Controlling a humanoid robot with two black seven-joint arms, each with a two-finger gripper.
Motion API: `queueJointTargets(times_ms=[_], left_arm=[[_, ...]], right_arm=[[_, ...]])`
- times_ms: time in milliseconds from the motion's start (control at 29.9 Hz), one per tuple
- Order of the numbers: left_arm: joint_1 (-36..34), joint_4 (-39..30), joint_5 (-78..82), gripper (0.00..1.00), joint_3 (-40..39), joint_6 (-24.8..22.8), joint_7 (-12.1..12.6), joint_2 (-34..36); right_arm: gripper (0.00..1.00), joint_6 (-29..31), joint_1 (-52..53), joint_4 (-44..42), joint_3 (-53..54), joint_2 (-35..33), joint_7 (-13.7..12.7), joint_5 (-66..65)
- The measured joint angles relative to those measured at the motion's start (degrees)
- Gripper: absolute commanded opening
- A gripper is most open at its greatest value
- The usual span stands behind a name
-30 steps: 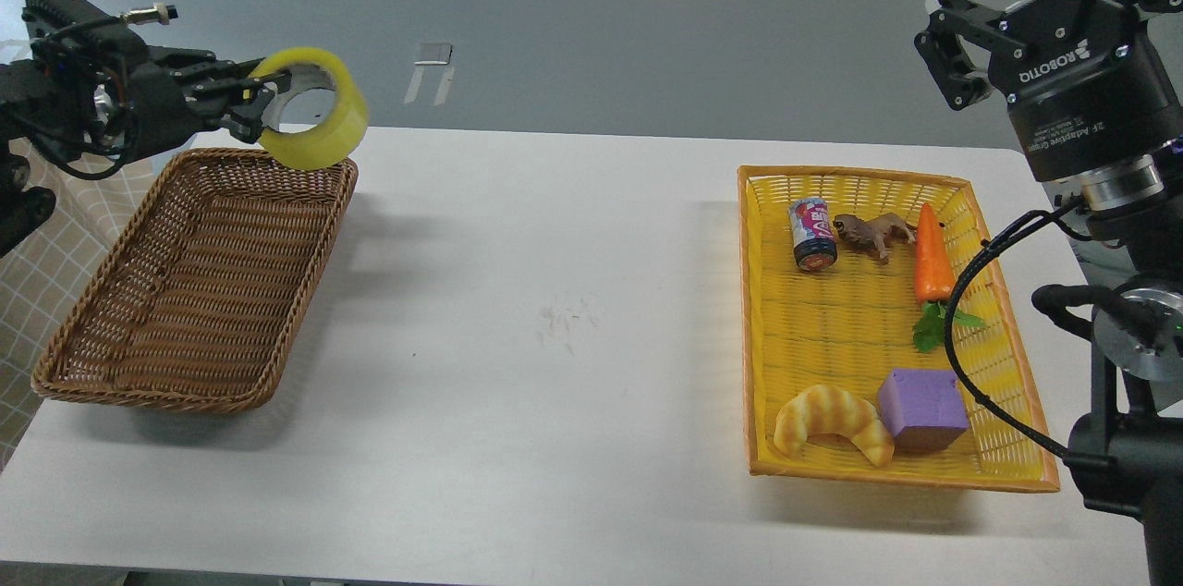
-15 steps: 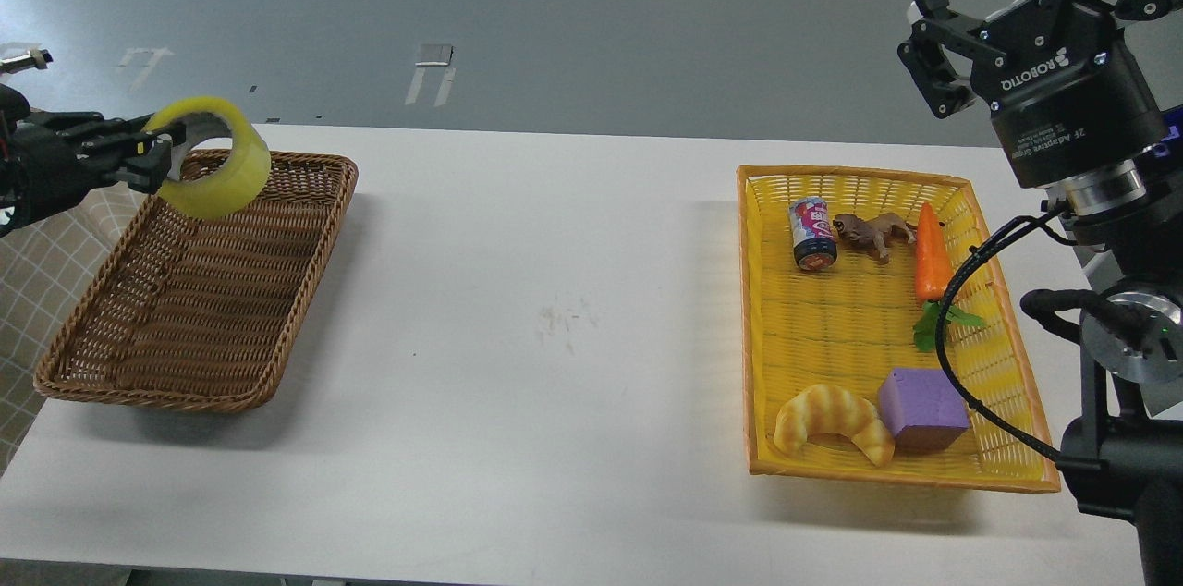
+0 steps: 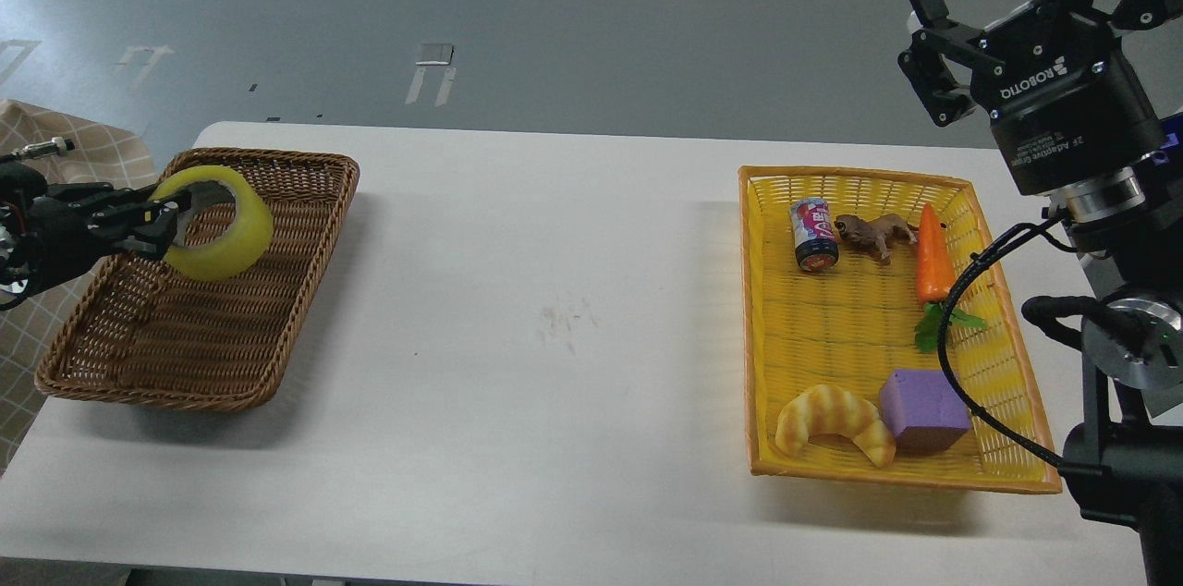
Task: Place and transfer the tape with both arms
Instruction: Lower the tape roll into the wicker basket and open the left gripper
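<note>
The yellow tape roll [image 3: 238,239] hangs on its side over the far left part of the brown wicker basket [image 3: 314,225]. My left gripper [image 3: 169,220] comes in from the left edge and is shut on the roll's near wall, with one finger inside the core. I cannot tell whether the roll touches the basket floor. My right gripper [image 3: 920,41] is raised at the upper right, above and behind the yellow basket [image 3: 750,309]. It is open and empty.
The yellow basket holds a small can [image 3: 812,235], a brown toy animal [image 3: 873,233], a carrot [image 3: 933,255], a croissant [image 3: 832,420] and a purple cube [image 3: 922,406]. A black cable [image 3: 952,318] loops over its right side. The white table [image 3: 554,336] lies between the baskets.
My left gripper has carried the tape left and down, from above the brown basket's far right corner to low over its far left part. The right gripper has barely shifted.
</note>
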Motion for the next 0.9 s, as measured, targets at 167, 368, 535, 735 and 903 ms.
queueJointTargets(times_ms=[167,368,535,735,903], left_arm=[[1.3,0.1,-0.9,0.21,0.0,0.3,0.0,-0.9],[1.8,0.1,-2.7,0.29,0.0,0.4,0.0,-2.3],[1.9,0.1,-3.2,0.41,0.0,0.4,0.0,-3.4],[1.9,0.0,-4.1,0.84,-0.1,0.4,0.0,-3.8],[1.8,-0.5,-8.1,0.95,-0.1,0.2,0.0,-3.9]], right_arm=[[0.99,0.0,0.0,0.0,0.0,0.0,0.0,-0.1],[0.99,0.0,-0.1,-0.2,0.0,-0.2,-0.1,-0.2],[0.99,0.0,-0.1,-0.3,0.0,-0.2,-0.2,-0.2],[0.99,-0.1,-0.1,-0.3,0.0,-0.3,-0.3,-0.2],[0.99,-0.1,-0.2,-0.3,0.0,-0.3,-0.3,-0.2]])
